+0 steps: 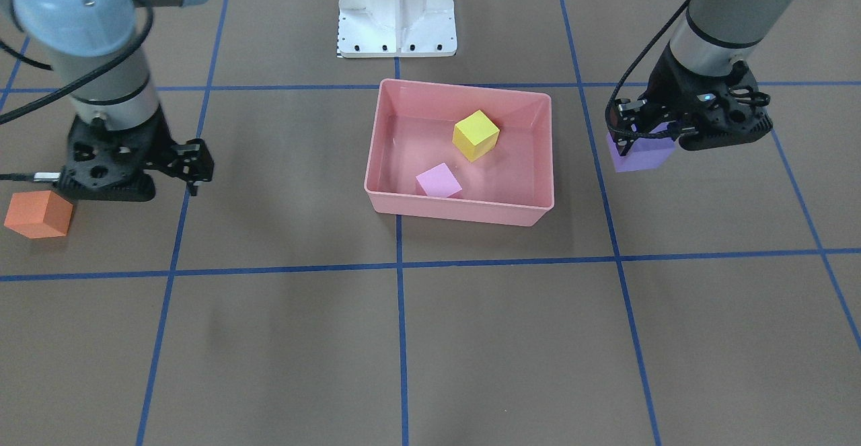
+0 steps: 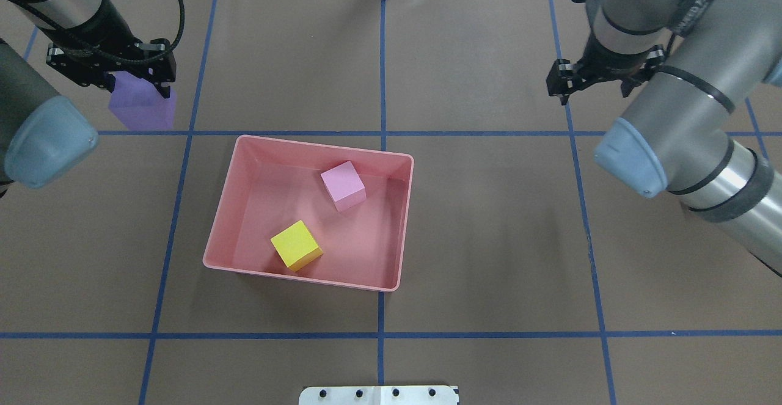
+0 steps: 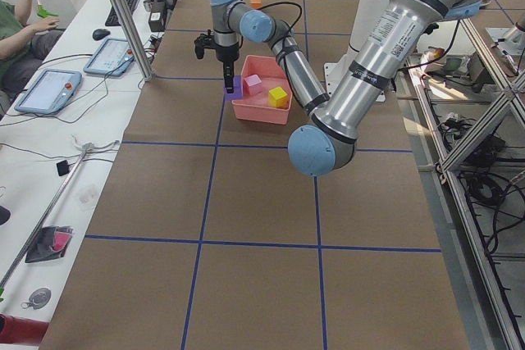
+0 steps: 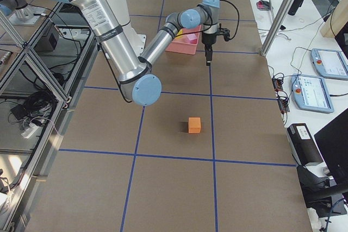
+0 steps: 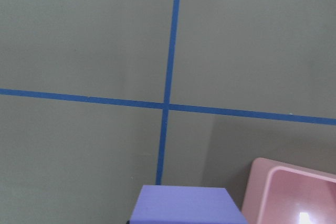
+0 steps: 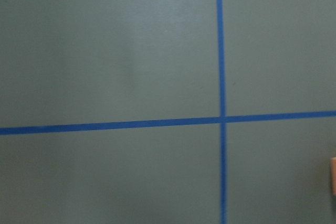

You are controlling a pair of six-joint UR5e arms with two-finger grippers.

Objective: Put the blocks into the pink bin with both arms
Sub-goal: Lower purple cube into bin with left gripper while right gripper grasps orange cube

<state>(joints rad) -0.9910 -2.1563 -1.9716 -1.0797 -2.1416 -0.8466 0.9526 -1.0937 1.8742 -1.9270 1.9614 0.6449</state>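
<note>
The pink bin point(image 1: 464, 212) stands mid-table and holds the yellow block point(image 1: 475, 135) and the pink-lilac block point(image 1: 438, 181); it also shows in the overhead view point(image 2: 305, 278). The purple block point(image 2: 142, 109) is held above the table left of the bin. My left gripper point(image 2: 137, 84) has it gripped between its jaws. The block fills the bottom of the left wrist view point(image 5: 186, 206). The orange block point(image 1: 39, 214) lies on the table. My right gripper point(image 1: 131, 187) hovers open and empty just beside and above it. The right arm hides this block in the overhead view.
The white pedestal base point(image 1: 397, 12) stands behind the bin. Blue tape lines point(image 1: 400, 264) grid the brown table. A corner of the bin point(image 5: 294, 192) shows in the left wrist view. A sliver of the orange block point(image 6: 333, 177) shows in the right wrist view.
</note>
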